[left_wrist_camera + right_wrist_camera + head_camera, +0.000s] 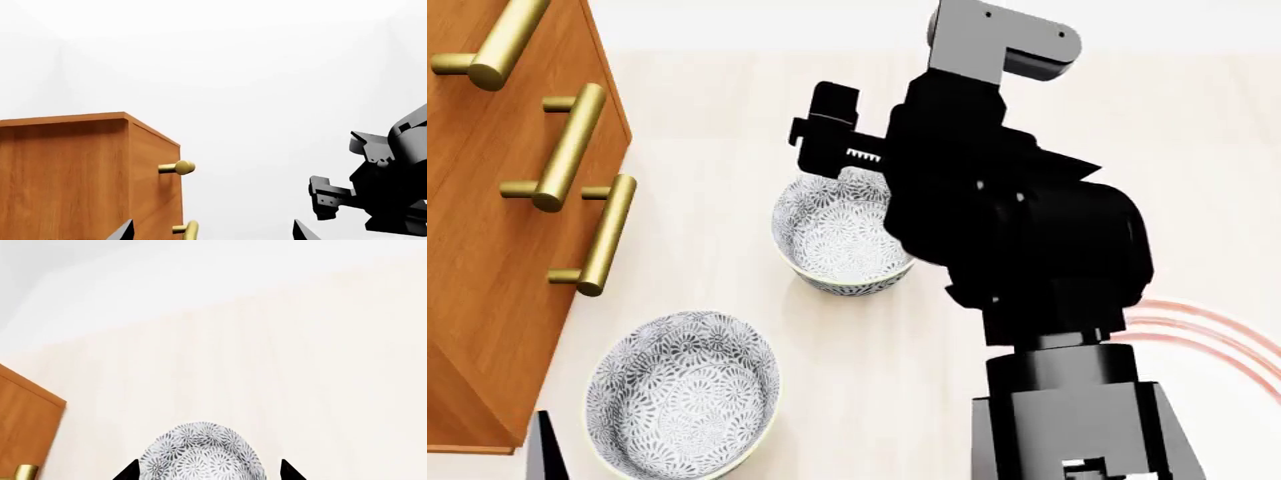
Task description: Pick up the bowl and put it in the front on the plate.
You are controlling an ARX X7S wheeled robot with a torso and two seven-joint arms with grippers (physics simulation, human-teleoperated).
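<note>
Two flower-patterned bowls stand on the pale tabletop. My right gripper (208, 475) is open over the farther bowl (841, 235), whose rim (203, 450) shows between the two dark fingertips with a gap on each side. In the head view one toothed finger (827, 125) hangs just above that bowl's far rim. The nearer bowl (681, 395) sits at the front left, untouched. Only a slice of the plate (1208, 330) shows, its red rings curving out from behind my right arm. My left gripper (213, 236) is open and empty, facing the cabinet.
A wooden cabinet (494, 250) with brass bar handles (567, 145) fills the left side, close to both bowls. In the left wrist view its corner (127, 170) and a brass handle (179, 167) are near. My bulky right arm (1014, 230) hides the table's middle.
</note>
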